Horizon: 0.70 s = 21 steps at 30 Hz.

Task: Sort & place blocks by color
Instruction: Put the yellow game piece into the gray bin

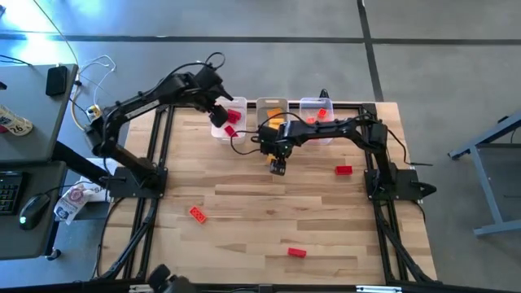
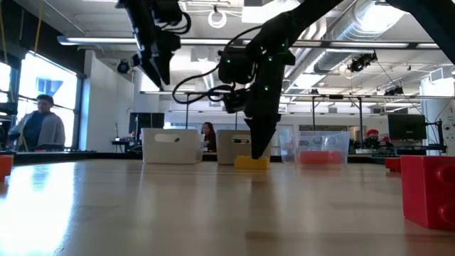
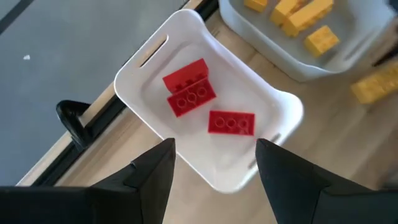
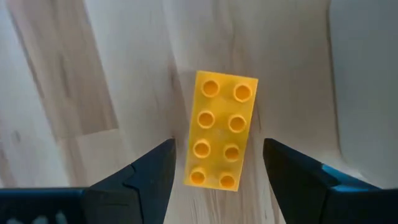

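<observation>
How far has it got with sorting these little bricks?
Partly done. Red bricks lie in the left bin and yellow ones in the middle bin. The right gripper hangs open over a yellow brick on the table; the left gripper is open above the red bin. Three red bricks remain loose on the table.

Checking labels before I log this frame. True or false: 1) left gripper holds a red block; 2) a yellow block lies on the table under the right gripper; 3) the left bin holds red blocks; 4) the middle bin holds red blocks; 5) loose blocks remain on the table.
1) False. The left gripper is open and empty, above the left bin.
2) True. The yellow block lies flat between the open right gripper fingers, not gripped.
3) True. Red blocks lie inside.
4) False. The middle bin holds yellow blocks.
5) True. Loose red blocks, e.g., remain.
</observation>
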{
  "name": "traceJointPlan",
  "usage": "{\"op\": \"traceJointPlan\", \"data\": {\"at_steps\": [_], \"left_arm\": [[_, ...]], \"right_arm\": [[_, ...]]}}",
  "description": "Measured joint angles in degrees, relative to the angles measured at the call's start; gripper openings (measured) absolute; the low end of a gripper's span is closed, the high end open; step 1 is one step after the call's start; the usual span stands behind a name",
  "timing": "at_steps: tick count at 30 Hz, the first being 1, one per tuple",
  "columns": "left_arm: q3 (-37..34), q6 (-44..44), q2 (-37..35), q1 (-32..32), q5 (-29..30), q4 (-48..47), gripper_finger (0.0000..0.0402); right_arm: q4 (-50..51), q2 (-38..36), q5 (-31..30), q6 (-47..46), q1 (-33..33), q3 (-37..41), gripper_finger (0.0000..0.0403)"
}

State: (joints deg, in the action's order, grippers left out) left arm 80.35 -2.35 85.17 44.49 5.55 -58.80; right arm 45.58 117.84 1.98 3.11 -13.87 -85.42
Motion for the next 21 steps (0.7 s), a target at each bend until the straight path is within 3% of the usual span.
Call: {"op": "traceJointPlan", "data": {"at_steps": [10,21], "left_arm": [[-6.82,-2.98,-8.6,-3.53,0.01,-0.62,0.0209],[-14.22,-4.99,-10.26,-6.34,-0.02,-0.59,0.0207]], "right_arm": [[-4.93,-0.33,-1.69,-0.16,0.09,4.73,0.0225],[-5.08,-0.22,-0.19,-0.24,0.11,4.85,0.013]]}}
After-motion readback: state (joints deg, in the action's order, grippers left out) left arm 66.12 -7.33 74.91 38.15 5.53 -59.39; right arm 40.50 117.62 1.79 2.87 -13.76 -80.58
